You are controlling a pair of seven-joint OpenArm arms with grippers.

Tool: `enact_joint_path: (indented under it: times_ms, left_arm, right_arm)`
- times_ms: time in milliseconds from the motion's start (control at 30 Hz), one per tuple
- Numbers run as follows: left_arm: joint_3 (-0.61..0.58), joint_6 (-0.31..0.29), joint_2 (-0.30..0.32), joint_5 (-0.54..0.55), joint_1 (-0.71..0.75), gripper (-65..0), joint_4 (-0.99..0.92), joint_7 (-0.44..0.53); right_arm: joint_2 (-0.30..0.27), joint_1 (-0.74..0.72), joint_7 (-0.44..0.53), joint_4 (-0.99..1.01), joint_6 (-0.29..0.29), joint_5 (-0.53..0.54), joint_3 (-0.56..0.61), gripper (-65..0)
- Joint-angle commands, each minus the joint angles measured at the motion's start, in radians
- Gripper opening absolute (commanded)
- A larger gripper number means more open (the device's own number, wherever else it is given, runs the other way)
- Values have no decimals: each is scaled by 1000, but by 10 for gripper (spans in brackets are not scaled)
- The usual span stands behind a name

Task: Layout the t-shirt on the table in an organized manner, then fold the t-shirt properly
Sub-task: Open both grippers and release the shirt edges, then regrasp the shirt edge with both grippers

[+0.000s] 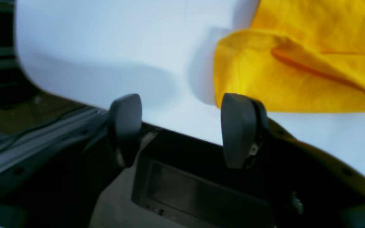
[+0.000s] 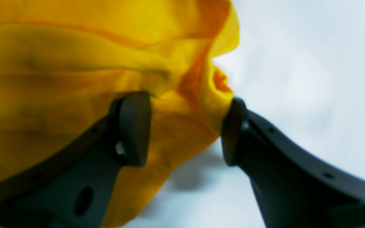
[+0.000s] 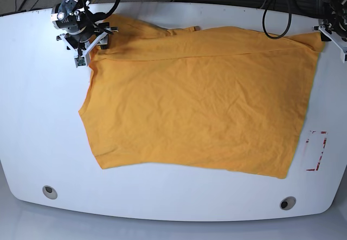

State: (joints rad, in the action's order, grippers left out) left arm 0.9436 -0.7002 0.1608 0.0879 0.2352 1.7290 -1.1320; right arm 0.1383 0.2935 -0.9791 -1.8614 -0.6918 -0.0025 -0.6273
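The orange-yellow t-shirt (image 3: 200,104) lies spread over the white table (image 3: 43,121), with wrinkles and a folded strip along its far edge. At the far left corner of the shirt, my right gripper (image 3: 87,45) is above the cloth. In the right wrist view its jaws (image 2: 184,129) stand open above a bunched fold of the t-shirt (image 2: 59,79), and the cloth lies below the right finger. My left gripper (image 3: 327,34) hovers at the far right corner. In the left wrist view it (image 1: 182,126) is open and empty over the table's edge (image 1: 106,47), just short of the t-shirt's corner (image 1: 296,72).
Two grey grommet holes (image 3: 50,192) (image 3: 287,202) sit near the table's front edge. A red-outlined rectangle (image 3: 316,150) marks the right side beside the shirt. Black cables (image 3: 276,12) hang behind the far edge.
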Motion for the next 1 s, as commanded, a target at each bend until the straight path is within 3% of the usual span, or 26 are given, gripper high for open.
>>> enact_joint_path:
  times_ms: [0, 700, 767, 967]
  left_arm:
    - [2, 2, 18, 3, -3, -276, -7, 22]
    - [-119, 2, 19, 79, -4, -281, -51, 43]
    - [-119, 2, 21, 77, -4, -310, -54, 43]
    - [-154, 2, 27, 77, -4, -483, -105, 43]
  right_arm:
    - [4, 6, -42, 6, -6, -18, 2, -333]
    - [4, 5, -42, 3, -6, -18, 2, -335]
    - [4, 5, -42, 3, -6, -18, 1, -335]
    - [4, 5, -42, 3, -6, -18, 1, -335]
